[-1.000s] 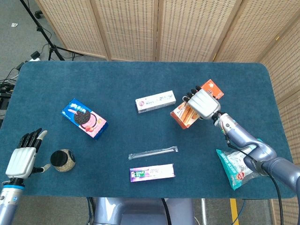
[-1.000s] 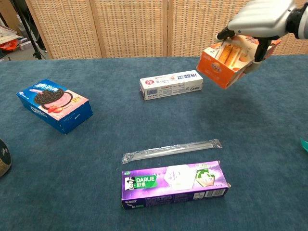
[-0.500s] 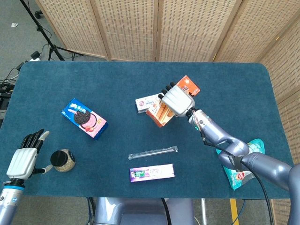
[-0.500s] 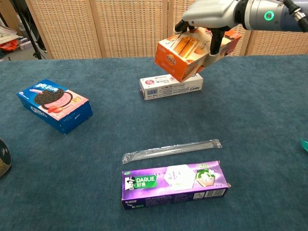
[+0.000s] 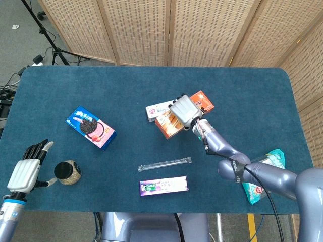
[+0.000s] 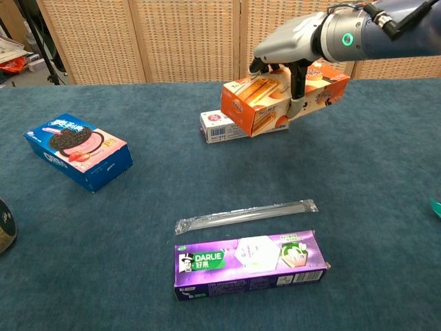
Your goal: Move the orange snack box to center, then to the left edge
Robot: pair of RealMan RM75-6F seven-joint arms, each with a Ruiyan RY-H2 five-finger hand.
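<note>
My right hand [image 5: 183,109] [image 6: 293,43] grips the orange snack box [image 5: 169,125] [image 6: 258,103] from above and holds it in the air near the table's middle. The box hangs in front of the white box [image 5: 156,111] [image 6: 216,126] and hides most of it. My left hand [image 5: 25,170] hovers at the front left corner with fingers apart and nothing in them, right beside a dark round jar [image 5: 67,173] [image 6: 4,225]. The chest view does not show the left hand.
A blue cookie box [image 5: 91,127] [image 6: 79,151] lies at the left. A clear wrapped stick [image 5: 165,164] [image 6: 245,214] and a purple toothpaste box [image 5: 163,186] [image 6: 249,265] lie in front of centre. A teal packet [image 5: 261,177] lies at the front right.
My right hand has carried the orange snack box leftward from the right side toward the centre, so it now covers the white box. The left hand has barely moved.
</note>
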